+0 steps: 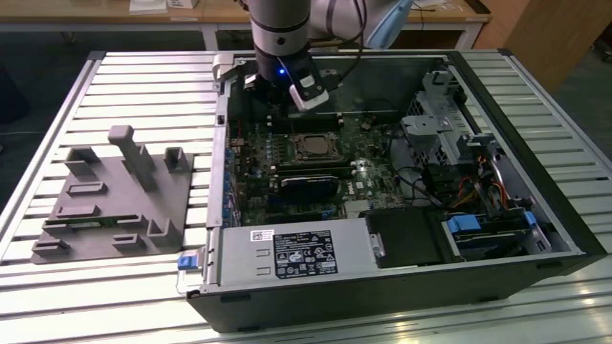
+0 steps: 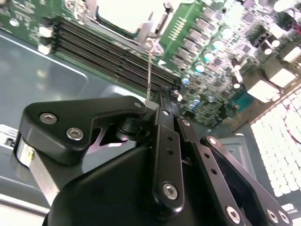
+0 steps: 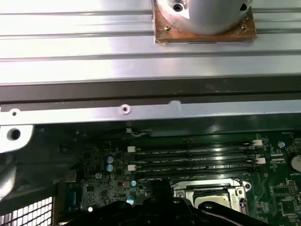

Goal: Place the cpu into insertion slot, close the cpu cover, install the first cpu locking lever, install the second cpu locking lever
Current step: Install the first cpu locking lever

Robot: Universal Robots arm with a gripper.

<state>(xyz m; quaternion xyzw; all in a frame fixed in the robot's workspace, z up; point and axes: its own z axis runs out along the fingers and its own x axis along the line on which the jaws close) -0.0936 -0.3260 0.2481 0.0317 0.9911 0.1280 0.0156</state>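
The computer case (image 1: 383,294) lies open on the slatted table (image 1: 134,86). A grey fixture block (image 1: 105,208) sits on the table at the exterior view's left of the case.

The cpu (image 1: 311,147) is seated in its socket near the centre of the motherboard (image 1: 251,172). Its pale metal top faces up. The cpu cover (image 3: 207,184) lies flat around the cpu as a metal frame.

The arm reaches down over the far part of the case, on the far side of the socket. In the second wrist view, the gripper (image 2: 157,100) has its fingers pressed together, with no gap between the tips. The locking lever (image 2: 149,70), a thin wire rod, rises from the socket edge. Its free end meets the gripper tip. Whether the rod is pinched or only touched cannot be told.

The memory slots (image 2: 108,52) lie between the socket and the gripper.
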